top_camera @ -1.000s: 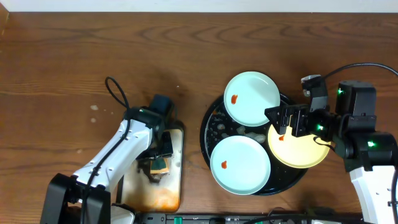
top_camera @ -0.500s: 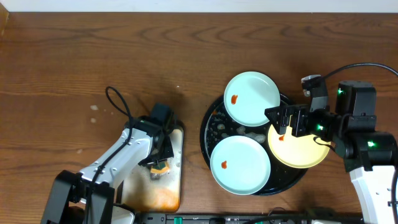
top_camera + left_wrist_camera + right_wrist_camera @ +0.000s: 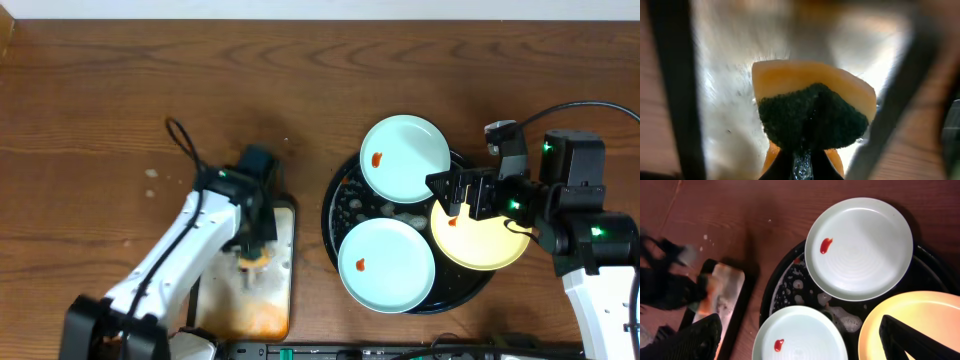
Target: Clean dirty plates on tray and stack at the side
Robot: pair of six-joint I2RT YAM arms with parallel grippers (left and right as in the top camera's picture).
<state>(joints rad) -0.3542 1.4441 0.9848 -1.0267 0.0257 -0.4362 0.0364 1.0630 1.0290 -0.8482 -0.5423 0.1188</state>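
Note:
Three plates sit on the round black tray (image 3: 333, 215): a mint-blue one (image 3: 405, 158) at the back, a mint-blue one (image 3: 387, 265) at the front, and a pale yellow one (image 3: 485, 245) at the right, overhanging the rim. Each has a red sauce spot. My right gripper (image 3: 450, 195) hovers open and empty above the yellow plate's left edge. In the right wrist view its fingers (image 3: 805, 345) spread wide over the metal tray's edge and the yellow plate (image 3: 910, 325). My left gripper (image 3: 255, 250) is shut on an orange sponge (image 3: 812, 107) with a dark green scrub pad.
A rectangular stained metal tray (image 3: 283, 290) lies left of the black tray, under the left gripper and sponge; it also shows in the right wrist view (image 3: 725, 287). White soapy flecks (image 3: 840, 317) lie on the black tray (image 3: 785, 280) between the plates. A black cable (image 3: 185, 140) loops behind the left arm.
The left arm has closed its jaws on the sponge over the metal tray and risen a little. The right arm and the plates have not moved.

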